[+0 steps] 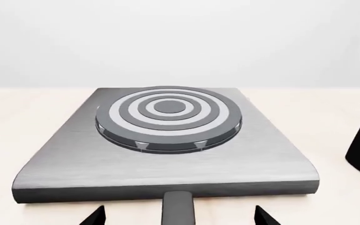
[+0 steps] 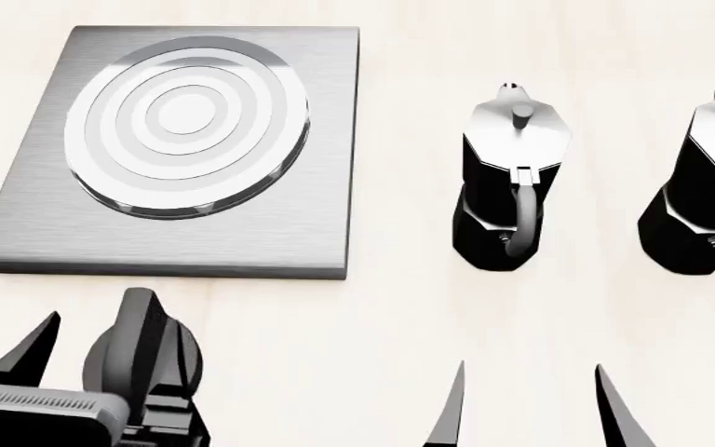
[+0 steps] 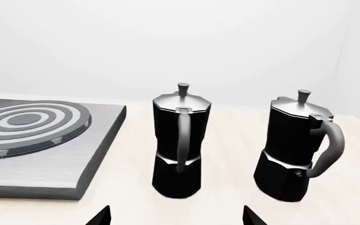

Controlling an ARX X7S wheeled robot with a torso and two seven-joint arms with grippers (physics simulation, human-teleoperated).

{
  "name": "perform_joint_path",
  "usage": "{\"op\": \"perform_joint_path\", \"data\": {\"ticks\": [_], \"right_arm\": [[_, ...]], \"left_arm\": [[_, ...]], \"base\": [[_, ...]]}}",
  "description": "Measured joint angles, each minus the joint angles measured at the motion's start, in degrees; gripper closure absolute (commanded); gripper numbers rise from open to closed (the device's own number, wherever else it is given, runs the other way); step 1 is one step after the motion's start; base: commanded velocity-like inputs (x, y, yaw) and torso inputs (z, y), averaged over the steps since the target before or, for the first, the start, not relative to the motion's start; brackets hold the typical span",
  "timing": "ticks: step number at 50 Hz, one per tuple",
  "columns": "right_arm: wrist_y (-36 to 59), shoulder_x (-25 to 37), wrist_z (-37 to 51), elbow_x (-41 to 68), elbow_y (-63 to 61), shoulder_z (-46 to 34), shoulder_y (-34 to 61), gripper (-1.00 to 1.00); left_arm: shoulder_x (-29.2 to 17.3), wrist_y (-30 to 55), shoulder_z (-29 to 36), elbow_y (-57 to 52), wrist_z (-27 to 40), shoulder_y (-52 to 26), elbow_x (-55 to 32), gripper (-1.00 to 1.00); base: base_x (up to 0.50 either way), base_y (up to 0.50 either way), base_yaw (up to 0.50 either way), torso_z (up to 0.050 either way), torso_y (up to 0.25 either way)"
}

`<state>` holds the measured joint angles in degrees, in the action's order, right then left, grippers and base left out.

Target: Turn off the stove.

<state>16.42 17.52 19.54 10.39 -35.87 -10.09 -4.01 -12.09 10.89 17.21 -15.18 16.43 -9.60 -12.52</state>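
We are seeing the stove (image 2: 178,154) lying upper left in the head view, its knob (image 2: 141,349) sitting lower left between our left gripper's (image 2: 109,358) spread fingers; our right gripper (image 2: 525,405) is hanging spread.

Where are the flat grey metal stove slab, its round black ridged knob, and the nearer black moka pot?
stove slab (image 2: 320,140), head view, bare right side.
knob (image 2: 141,349), head view, raised ridge.
moka pot (image 2: 488,200), head view, black body.
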Motion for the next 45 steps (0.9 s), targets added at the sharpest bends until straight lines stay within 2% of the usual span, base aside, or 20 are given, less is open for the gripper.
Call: {"op": "perform_joint_path", "data": {"ticks": [45], "right_arm": [[-0.52,0.79,0.82,0.58,0.31,-0.68,0.06,-1.00]], "left_arm": [[0.08,0.40,-0.18,7.55,2.05,-2.35,-0.81,-1.00]], "base": [[0.00,0.00,0.00,0.000,0.000]]}}
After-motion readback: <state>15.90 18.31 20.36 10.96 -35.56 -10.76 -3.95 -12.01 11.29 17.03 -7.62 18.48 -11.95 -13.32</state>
